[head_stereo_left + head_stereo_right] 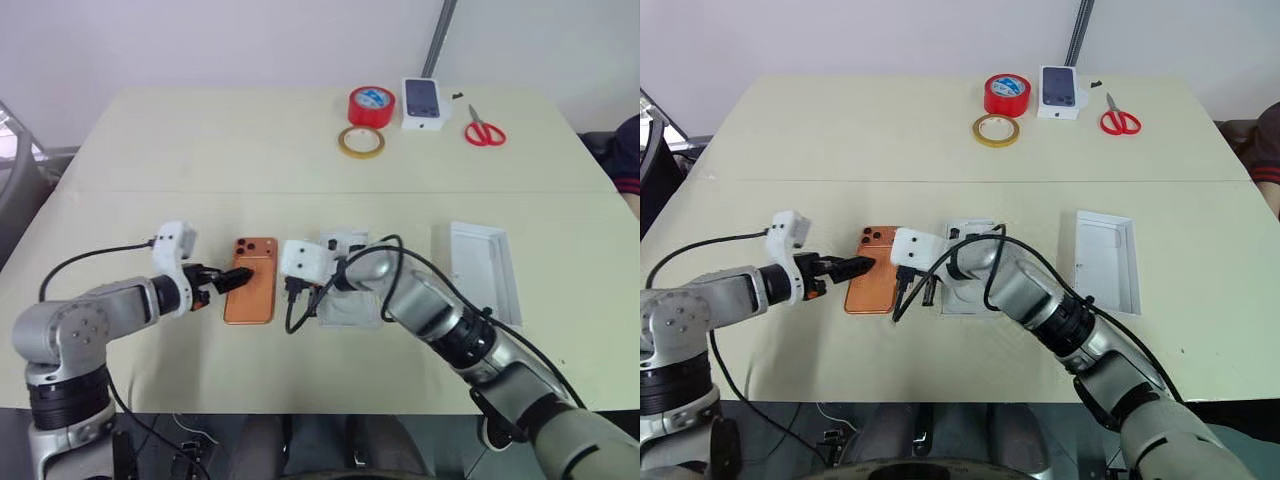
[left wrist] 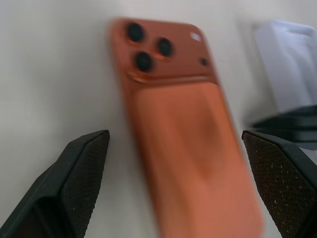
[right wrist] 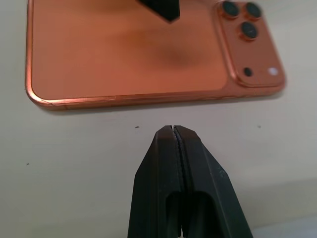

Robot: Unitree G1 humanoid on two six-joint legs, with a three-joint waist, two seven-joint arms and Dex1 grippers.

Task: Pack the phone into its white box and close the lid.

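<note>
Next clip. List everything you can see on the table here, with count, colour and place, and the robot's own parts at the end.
phone: 1, copper-orange, camera side up, near middle of the table.
white box: 1, white, just right of the phone, partly behind the right arm.
lid: 1, white, open side up, right of the box.
tape roll: 1, red, far side.
tape ring: 1, yellowish, before the red roll.
small box: 1, white with dark phone picture, far side.
scissors: 1, red-handled, far right.
left gripper: open, straddling the phone.
right gripper: shut, beside the phone's long edge.
</note>
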